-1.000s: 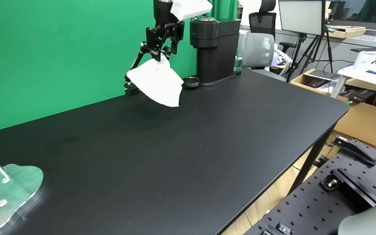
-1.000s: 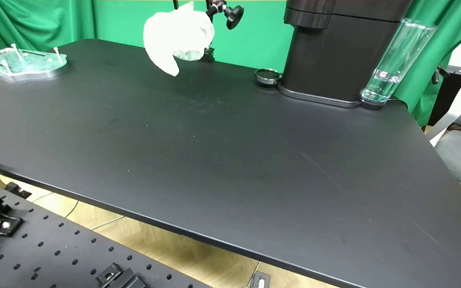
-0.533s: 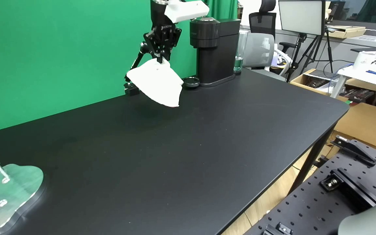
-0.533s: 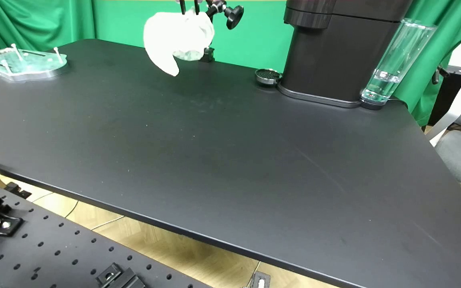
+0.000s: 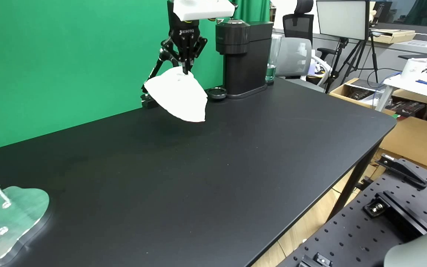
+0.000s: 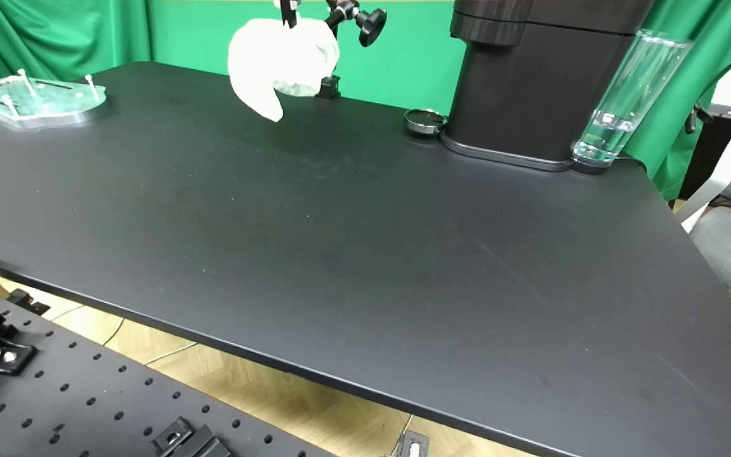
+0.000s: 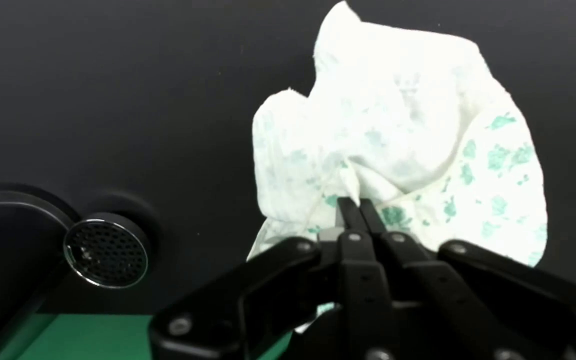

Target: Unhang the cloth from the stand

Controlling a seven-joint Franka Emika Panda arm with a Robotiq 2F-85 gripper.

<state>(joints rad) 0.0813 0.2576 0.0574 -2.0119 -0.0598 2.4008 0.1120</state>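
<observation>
A white cloth with a green print, clearest in the wrist view, hangs draped above the table near its back edge. Behind it in both exterior views is the black stand, mostly covered by the cloth; its knob sticks out to one side. My gripper points down at the cloth's top, its fingers pressed together. A small fold of the fabric is pinched between the fingertips. Whatever part of the stand bears the cloth is hidden beneath it.
A black coffee machine with a clear water tank stands beside the cloth. Close to its base lies a round metal drip cup. A greenish board with white pegs sits at the opposite end of the table. Green curtain hangs behind.
The gripper has come down onto the top of the cloth and its fingers have closed, gathering a fold. The cloth's lower edge has shifted slightly; otherwise it hangs where it was.
</observation>
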